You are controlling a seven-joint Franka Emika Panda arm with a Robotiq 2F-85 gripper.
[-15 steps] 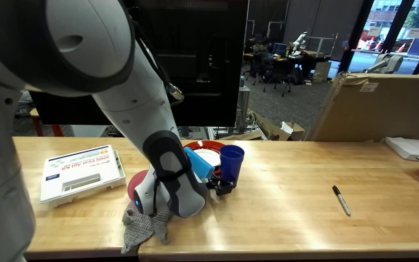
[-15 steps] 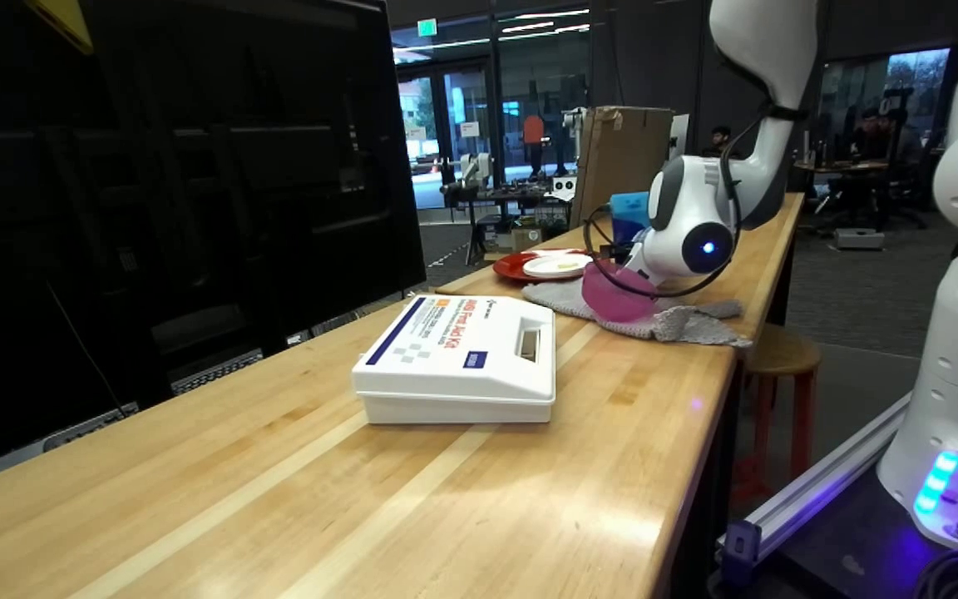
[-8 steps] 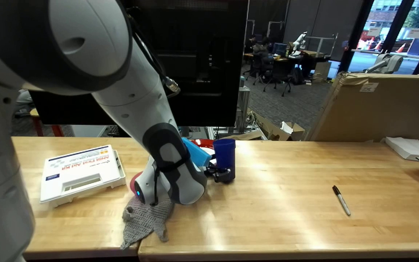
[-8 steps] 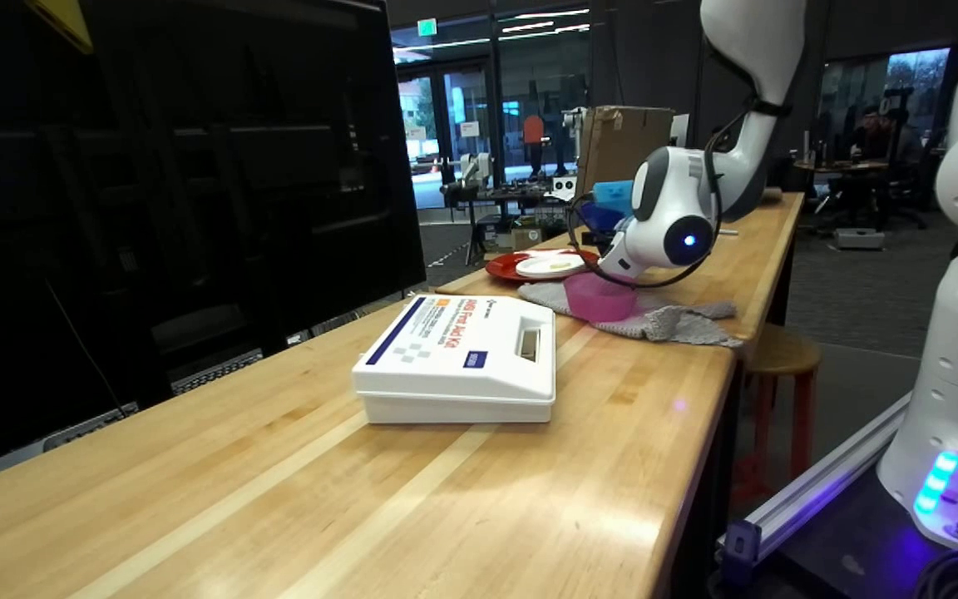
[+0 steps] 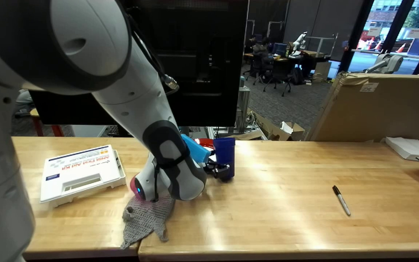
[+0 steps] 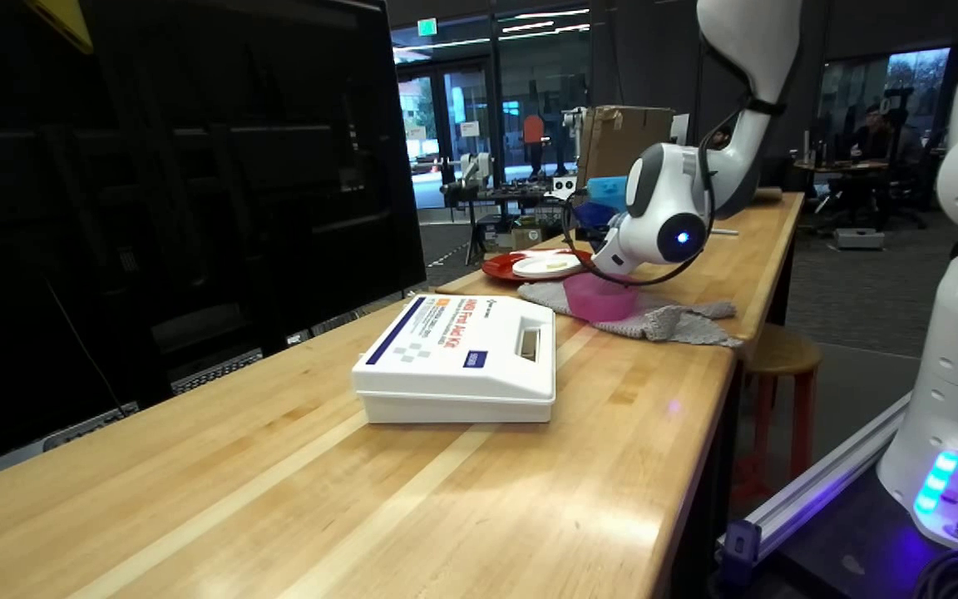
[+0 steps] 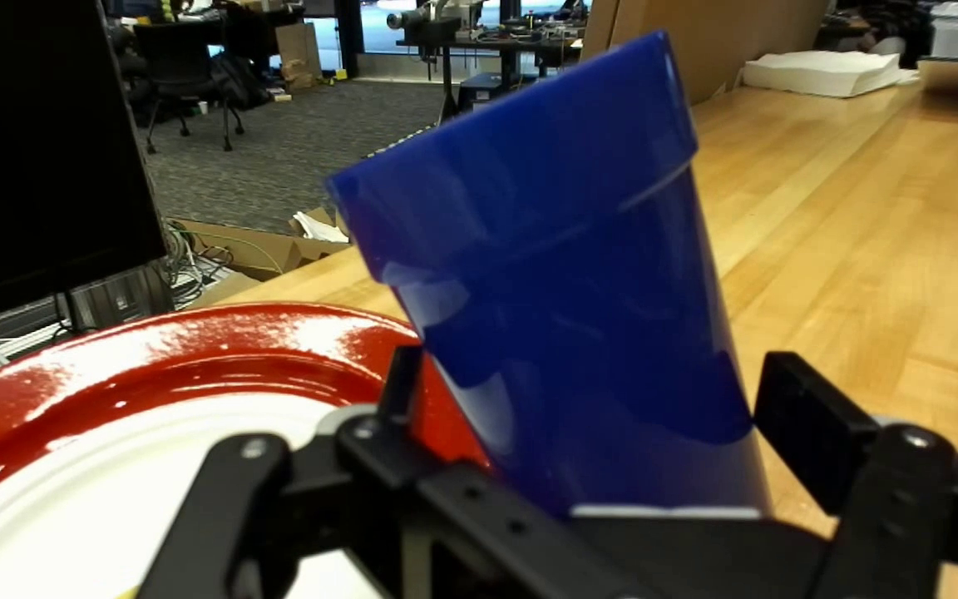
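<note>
A dark blue cup (image 7: 545,274) fills the space between the wide-spread fingers of my gripper (image 7: 595,391) in the wrist view. The fingertips lie close along both sides of it; whether they touch cannot be told. In an exterior view the cup (image 5: 225,153) looks upright, partly behind my gripper (image 5: 218,171). Left of the fingers in the wrist view is a red plate (image 7: 221,341) with a white plate (image 7: 113,499) on it. Below the wrist, a pink bowl (image 6: 599,299) rests on a grey knitted cloth (image 6: 678,323).
A white first aid kit (image 6: 462,358) lies on the wooden table, beyond the bowl from the gripper. A marker (image 5: 341,201) is on the table's right part in an exterior view. A large black screen (image 6: 196,191) and a cardboard box (image 5: 376,105) stand behind.
My gripper has risen and shifted toward the screen side, and the cup has shifted along with it. The pink bowl went from tilted to flat; cloth and plates moved slightly.
</note>
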